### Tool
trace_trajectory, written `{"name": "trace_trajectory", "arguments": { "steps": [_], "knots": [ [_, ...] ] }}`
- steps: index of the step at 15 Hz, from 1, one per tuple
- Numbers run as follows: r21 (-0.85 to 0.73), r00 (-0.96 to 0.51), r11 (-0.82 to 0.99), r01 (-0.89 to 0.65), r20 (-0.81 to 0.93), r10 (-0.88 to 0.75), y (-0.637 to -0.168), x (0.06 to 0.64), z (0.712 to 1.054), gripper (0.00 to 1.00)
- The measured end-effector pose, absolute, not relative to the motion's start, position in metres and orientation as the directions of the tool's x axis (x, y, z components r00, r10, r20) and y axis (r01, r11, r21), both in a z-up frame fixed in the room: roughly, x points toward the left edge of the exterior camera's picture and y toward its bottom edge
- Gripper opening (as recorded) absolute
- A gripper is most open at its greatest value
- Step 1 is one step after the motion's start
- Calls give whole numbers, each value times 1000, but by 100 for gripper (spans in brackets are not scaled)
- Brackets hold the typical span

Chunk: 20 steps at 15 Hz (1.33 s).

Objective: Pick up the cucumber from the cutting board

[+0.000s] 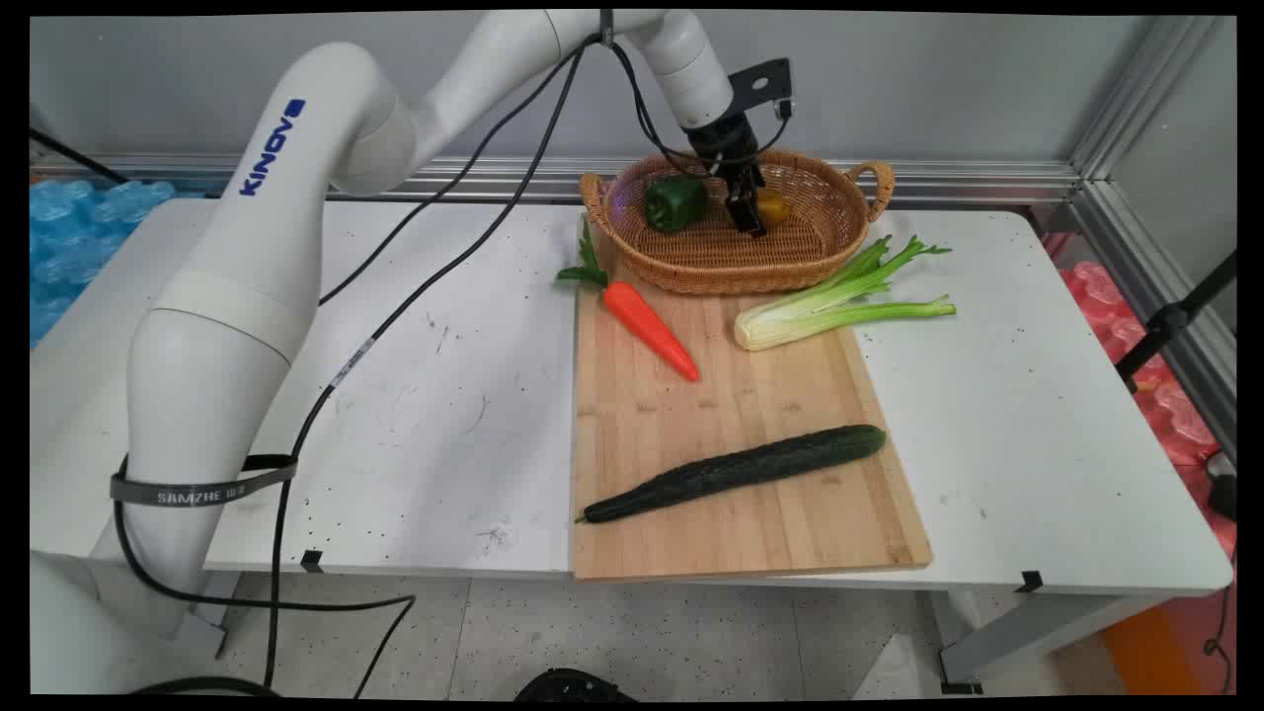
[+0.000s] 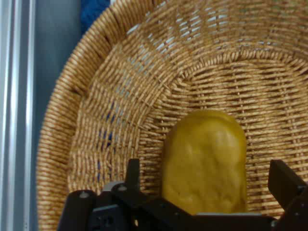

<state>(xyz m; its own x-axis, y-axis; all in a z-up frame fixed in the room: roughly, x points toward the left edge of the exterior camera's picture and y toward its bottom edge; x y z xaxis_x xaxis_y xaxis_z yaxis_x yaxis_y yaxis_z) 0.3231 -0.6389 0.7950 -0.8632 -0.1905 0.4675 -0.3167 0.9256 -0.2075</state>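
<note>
The gripper (image 1: 752, 209) is found lowered into the wicker basket (image 1: 829, 247) at the far end of the cutting board (image 1: 741, 513). In the hand view its two fingers (image 2: 285, 183) are seen standing apart, one on either side of a yellow vegetable (image 2: 207, 161), which rests on the basket floor directly between them. No contact between fingers and vegetable can be confirmed; a gap is visible on both sides, so the jaws are recorded as open and not clamped. The yellow vegetable's long axis is seen to run away from the hand, along the line of the gripper, with its rounded end pointing deeper into the basket.

A green pepper (image 1: 675, 202) is noted in the same basket, to the picture's left of the gripper and apart from it. On the cutting board lie a carrot (image 1: 650, 330), a bunch of celery (image 1: 839, 301) partly overhanging the table (image 1: 1037, 444), and a cucumber (image 1: 736, 471) nearer the front edge, all well apart from the gripper.
</note>
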Motion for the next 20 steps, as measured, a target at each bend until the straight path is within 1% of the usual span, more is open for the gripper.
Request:
{"name": "trace_trajectory", "arguments": {
  "steps": [3, 10, 16, 20],
  "knots": [
    [-220, -861, 923, -316, 474, -182, -629, 325, 811, 100],
    [-241, -843, 908, -342, 506, -184, -592, 327, 866, 100],
    [-201, -797, 878, -433, 540, -269, -540, 338, 907, 100],
    [-168, -777, 863, -477, 541, -324, -500, 349, 926, 100]
  ]
}}
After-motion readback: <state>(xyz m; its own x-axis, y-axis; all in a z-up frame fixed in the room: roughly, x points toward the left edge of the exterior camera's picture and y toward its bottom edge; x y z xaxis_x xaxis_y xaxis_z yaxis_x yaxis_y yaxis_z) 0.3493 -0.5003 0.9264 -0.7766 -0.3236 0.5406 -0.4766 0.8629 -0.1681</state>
